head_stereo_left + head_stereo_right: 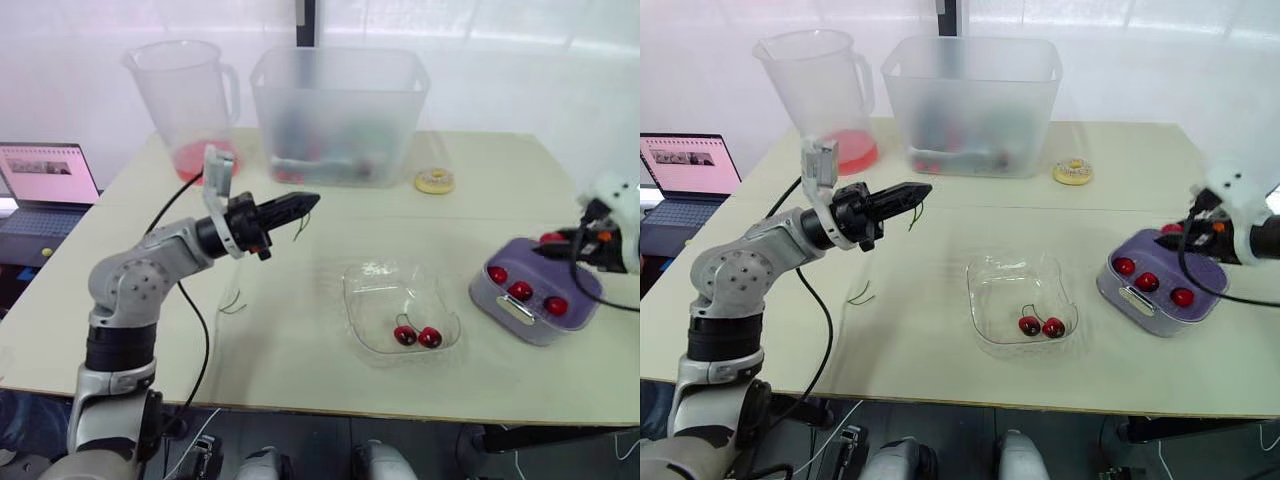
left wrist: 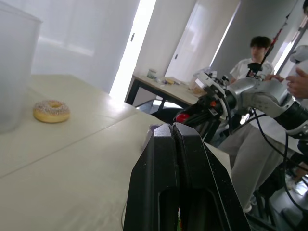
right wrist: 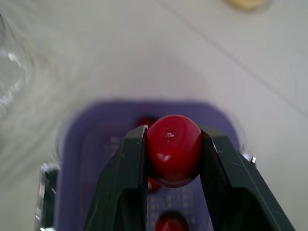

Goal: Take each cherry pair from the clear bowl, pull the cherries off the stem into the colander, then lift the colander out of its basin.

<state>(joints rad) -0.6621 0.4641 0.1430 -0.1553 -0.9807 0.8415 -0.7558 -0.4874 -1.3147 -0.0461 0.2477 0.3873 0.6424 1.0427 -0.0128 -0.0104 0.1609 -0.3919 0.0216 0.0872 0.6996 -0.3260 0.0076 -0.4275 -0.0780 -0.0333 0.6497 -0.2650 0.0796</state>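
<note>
Head view: the left gripper [image 1: 305,203] is pinched shut on a thin stem [image 1: 299,227] above the table [image 1: 280,360]; one cherry pair [image 1: 417,336] lies in the clear bowl [image 1: 372,290], three cherries [image 1: 520,291] in the purple colander [image 1: 580,290]. Left wrist view: its fingers [image 2: 161,159] press together. Right wrist view: the right gripper [image 3: 173,131] clamps one cherry [image 3: 173,154] above the colander.

I'm seeing a beige table [image 1: 300,330] with a white backdrop [image 1: 520,60] right behind it. Open laptop [image 1: 45,180] sits off the table's left edge.

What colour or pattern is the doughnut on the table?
Yellow doughnut speckled with sprinkles, best in the left wrist view.
</note>
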